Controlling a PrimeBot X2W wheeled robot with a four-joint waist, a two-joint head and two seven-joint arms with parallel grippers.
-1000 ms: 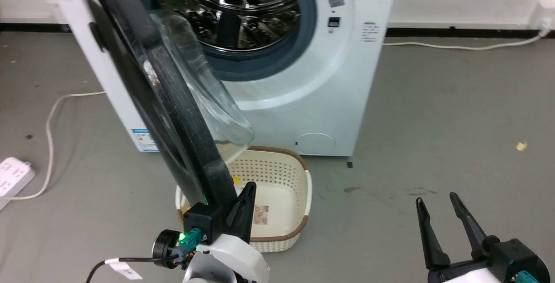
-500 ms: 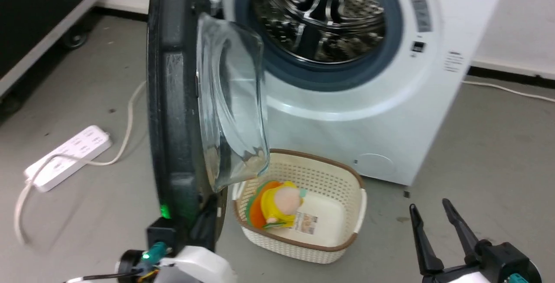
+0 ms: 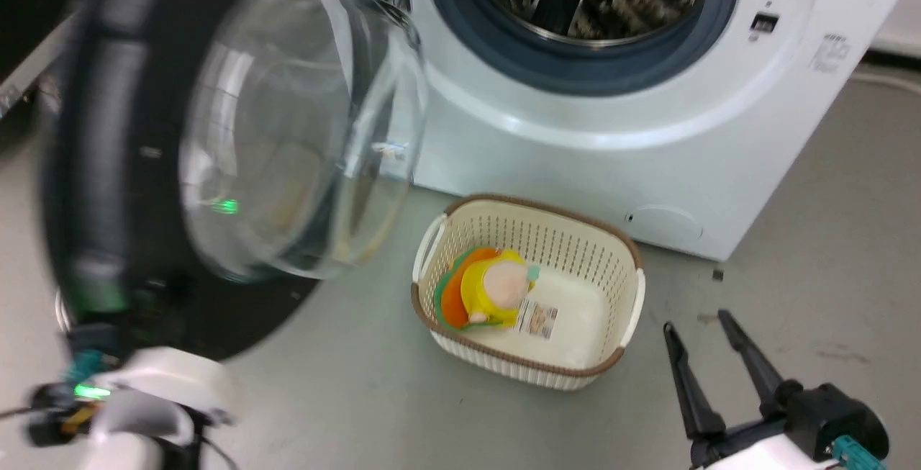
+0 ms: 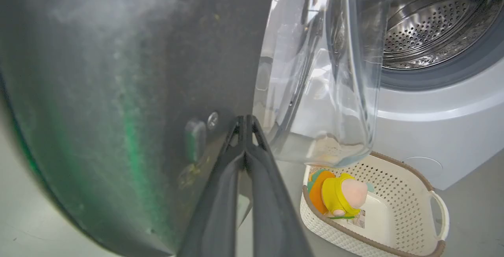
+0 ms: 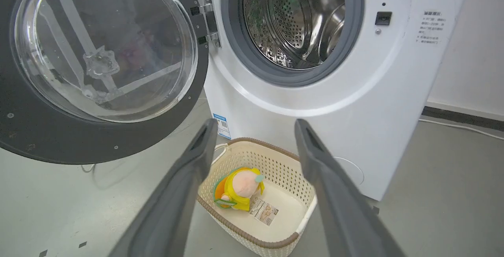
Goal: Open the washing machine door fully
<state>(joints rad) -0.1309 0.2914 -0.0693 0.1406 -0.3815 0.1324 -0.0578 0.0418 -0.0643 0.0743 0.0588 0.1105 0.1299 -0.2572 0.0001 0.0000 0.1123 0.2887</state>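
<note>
Left gripper (image 4: pixel 245 120), tips pinched together, against washing machine door (image 4: pixel 118 72), 9 o'clock of drum (image 4: pixel 429 28). Risk: tips slip off, door swings back.

The washing machine door (image 5: pixel 98 143), a broad glossy black disc with a bulging clear glass bowl (image 5: pixel 106 48) at its centre, stands swung wide open on a metal hinge (image 5: pixel 208 21) at the nine o'clock edge of the drum opening, its inner face turned out toward the room. The washing machine (image 5: pixel 315 103) is a white boxy front-loader. Its perforated steel drum (image 5: pixel 291 24) lies bare inside a grey rubber seal (image 5: pixel 291 78), with a blue sticker (image 5: pixel 221 125) at seven o'clock on its front.
</note>
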